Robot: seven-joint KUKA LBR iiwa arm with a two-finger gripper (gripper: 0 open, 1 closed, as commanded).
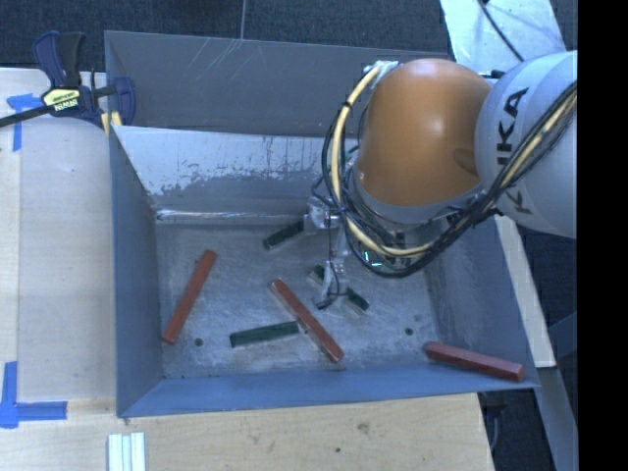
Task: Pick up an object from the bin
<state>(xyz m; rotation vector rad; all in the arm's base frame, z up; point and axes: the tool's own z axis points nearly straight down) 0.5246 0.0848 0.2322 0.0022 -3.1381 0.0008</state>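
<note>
Claw (332, 292) hangs low mid-bin (137, 263), its spread impossible to tell, by the upper end of a brown stick (307, 320), a small dark piece (355, 302) just beside; it should probably straddle one across its narrow width.

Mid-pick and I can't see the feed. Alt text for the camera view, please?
The gripper hangs low over the middle of the bin, by the upper end of a red-brown stick and a small dark piece. A dark green stick lies nearby.
</note>
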